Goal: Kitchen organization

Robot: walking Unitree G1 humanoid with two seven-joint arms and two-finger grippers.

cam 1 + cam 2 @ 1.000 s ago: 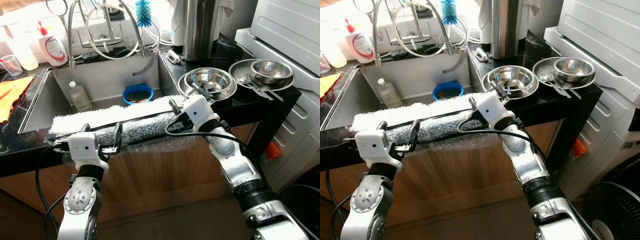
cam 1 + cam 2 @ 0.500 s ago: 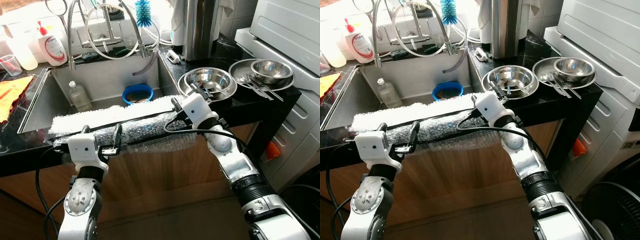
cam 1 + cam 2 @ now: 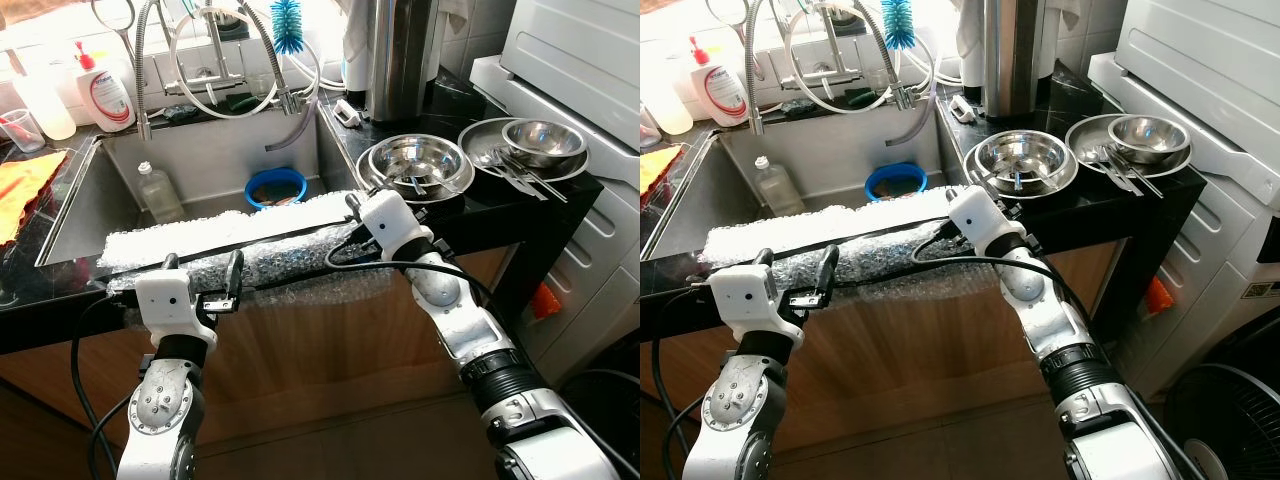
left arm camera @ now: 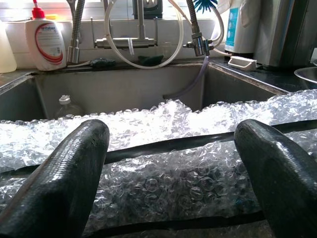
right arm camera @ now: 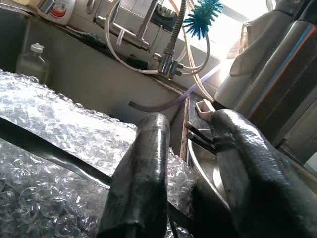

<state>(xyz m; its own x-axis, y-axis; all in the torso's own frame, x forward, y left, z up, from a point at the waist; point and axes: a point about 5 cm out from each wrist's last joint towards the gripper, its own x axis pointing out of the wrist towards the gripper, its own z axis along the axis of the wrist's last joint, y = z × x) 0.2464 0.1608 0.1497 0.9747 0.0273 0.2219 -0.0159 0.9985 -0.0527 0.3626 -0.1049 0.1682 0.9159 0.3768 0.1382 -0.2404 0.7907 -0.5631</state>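
Both grippers agape: left gripper (image 4: 168, 163) facing bubble wrap (image 4: 198, 178), right gripper (image 5: 193, 163) nr bowl (image 3: 415, 163).

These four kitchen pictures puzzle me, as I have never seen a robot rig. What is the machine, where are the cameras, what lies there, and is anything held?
It is a humanoid robot with two silver arms. Two pictures come from its head, looking down; two come from cameras on its wrists, looking along the black fingers. A bubble wrap sheet lies over the front edge of the sink. The left gripper hovers open before the wrap; the right gripper is at the wrap's far end, beside the steel bowl on the black counter. Neither holds anything. A small bottle and a blue bowl sit in the sink.
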